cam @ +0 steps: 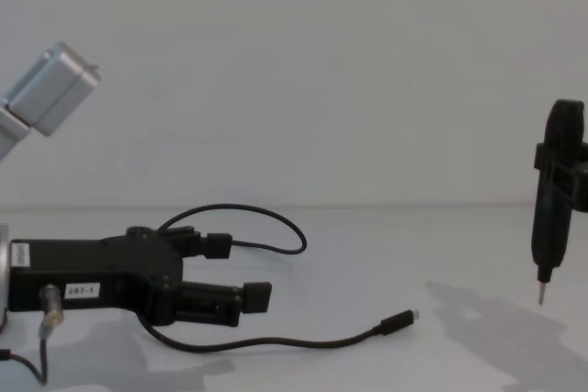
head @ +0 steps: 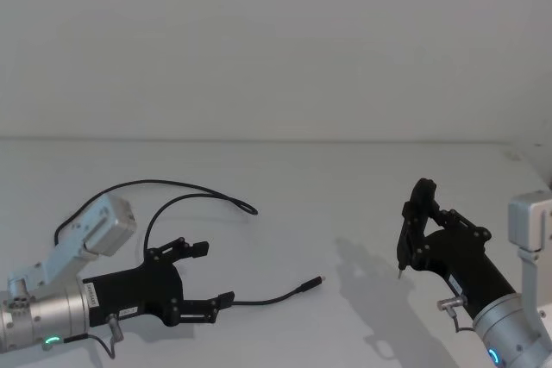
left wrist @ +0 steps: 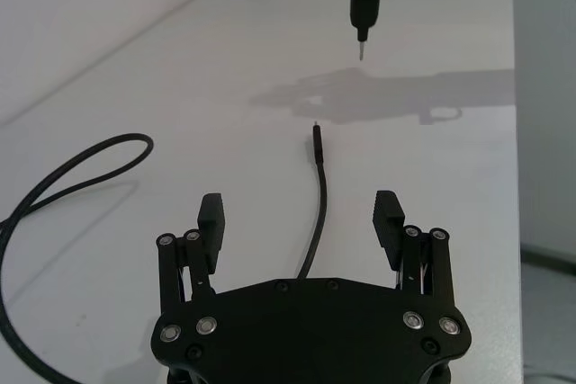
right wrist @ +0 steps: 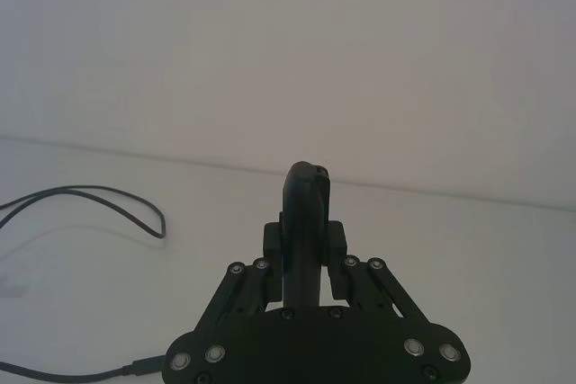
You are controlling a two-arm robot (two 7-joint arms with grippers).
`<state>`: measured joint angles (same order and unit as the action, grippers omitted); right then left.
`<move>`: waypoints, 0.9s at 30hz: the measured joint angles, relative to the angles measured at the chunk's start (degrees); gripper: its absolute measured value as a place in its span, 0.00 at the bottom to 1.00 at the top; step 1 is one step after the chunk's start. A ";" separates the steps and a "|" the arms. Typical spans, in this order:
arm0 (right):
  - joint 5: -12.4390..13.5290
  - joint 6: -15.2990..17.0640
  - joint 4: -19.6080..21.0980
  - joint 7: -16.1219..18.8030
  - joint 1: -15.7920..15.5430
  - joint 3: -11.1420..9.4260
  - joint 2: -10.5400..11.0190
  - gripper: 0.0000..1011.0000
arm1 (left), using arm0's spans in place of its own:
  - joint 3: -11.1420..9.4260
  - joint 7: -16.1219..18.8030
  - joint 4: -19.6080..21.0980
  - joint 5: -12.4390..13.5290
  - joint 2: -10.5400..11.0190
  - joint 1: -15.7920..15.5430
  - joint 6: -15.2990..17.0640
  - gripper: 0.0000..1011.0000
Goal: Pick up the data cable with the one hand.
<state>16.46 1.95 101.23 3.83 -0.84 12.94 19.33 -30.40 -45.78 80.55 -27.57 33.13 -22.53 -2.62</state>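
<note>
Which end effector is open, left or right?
The left end effector: it is open wide, with the data cable running between its jaws. The right end effector is shut on the pen-like tool.

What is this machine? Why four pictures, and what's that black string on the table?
It is a robot with two arms, and each arm ends in a gripper, a claw with two fingers. Four cameras took the pictures at one moment: one on its head looking down, one on its chest looking across, and one on each wrist. The black string is a data cable lying on the white table, with a small plug at its end. The left gripper is low over the table, fingers open, with the cable running between them; it has not closed on it. The right gripper, raised on the right, is shut on a pen-like tool pointing down.
</note>
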 joint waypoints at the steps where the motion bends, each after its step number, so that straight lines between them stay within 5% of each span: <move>1: 0.00 0.00 0.00 0.00 0.00 0.00 0.00 0.28 | -0.40 -0.56 -0.74 0.30 -0.18 -0.63 -0.22 0.99; 27: 0.00 0.00 0.00 0.00 0.00 0.00 0.00 0.28 | -6.54 -6.66 -13.26 4.09 -4.08 -9.23 -2.79 0.99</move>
<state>16.47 1.95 101.23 3.83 -0.84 12.94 19.33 -36.94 -52.44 67.29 -23.48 29.05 -31.76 -5.41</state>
